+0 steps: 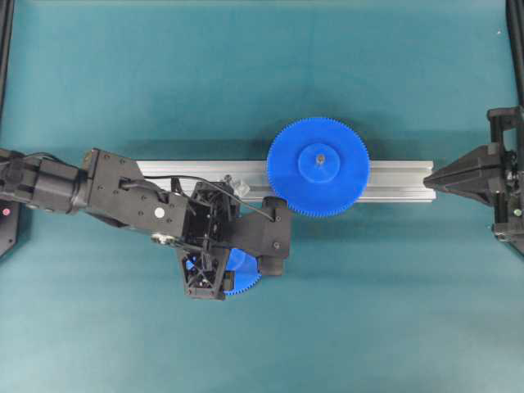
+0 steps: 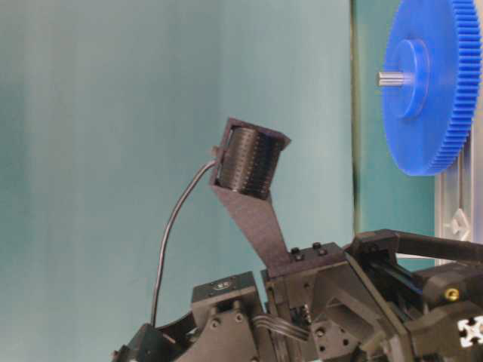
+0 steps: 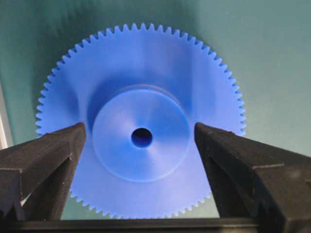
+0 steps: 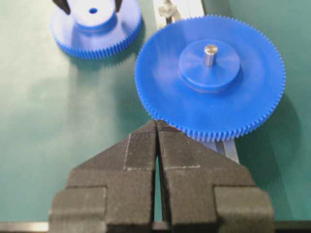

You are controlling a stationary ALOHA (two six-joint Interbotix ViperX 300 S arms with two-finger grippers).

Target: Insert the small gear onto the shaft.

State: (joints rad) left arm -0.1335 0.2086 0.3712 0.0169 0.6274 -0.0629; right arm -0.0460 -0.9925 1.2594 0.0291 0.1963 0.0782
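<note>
On the green table (image 1: 123,74) I see the aluminium rail (image 1: 393,180) carrying the large gear (image 1: 318,167), my left gripper (image 3: 141,141) spread wide around the small gear (image 3: 141,121) (lying flat beside the rail), my right gripper (image 4: 157,127) pinched empty.

Bright blue small gear (image 3: 141,131), fine teeth all round, dark centre hole, at the frame's middle. Matching blue large gear (image 1: 318,167) at centre right, grey pin (image 4: 210,54) in its hub. Teal-green mat (image 1: 246,74) everywhere, silvery rail (image 1: 401,180) across it, black left gripper (image 3: 141,145) and black right gripper (image 4: 156,127).
</note>
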